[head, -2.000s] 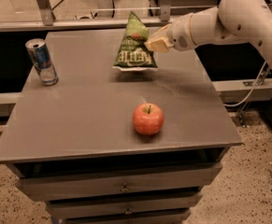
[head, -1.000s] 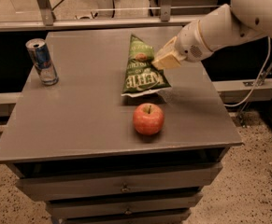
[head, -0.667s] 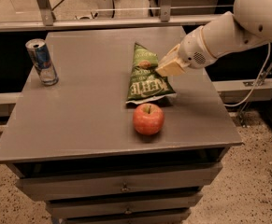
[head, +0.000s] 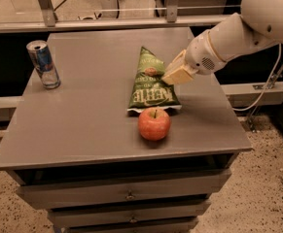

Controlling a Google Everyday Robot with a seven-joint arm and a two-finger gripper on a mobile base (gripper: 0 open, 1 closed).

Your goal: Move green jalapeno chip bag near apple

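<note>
The green jalapeno chip bag (head: 150, 84) lies on the grey table (head: 82, 115), with its white lettering facing up and its lower edge touching the back of the apple (head: 154, 123). The apple is red-orange with a short stem and stands near the table's front edge. My gripper (head: 178, 74) comes in from the right on the white arm and is opening at the bag's right edge, low over the table.
A blue-and-silver drink can (head: 43, 64) stands upright at the table's left side. The table has drawers below its front edge (head: 126, 195). A rail and glass partition (head: 107, 21) run behind the table.
My gripper has carried the bag from the table's far side forward and down. The bag now rests just behind the apple. The apple and can have not moved.
</note>
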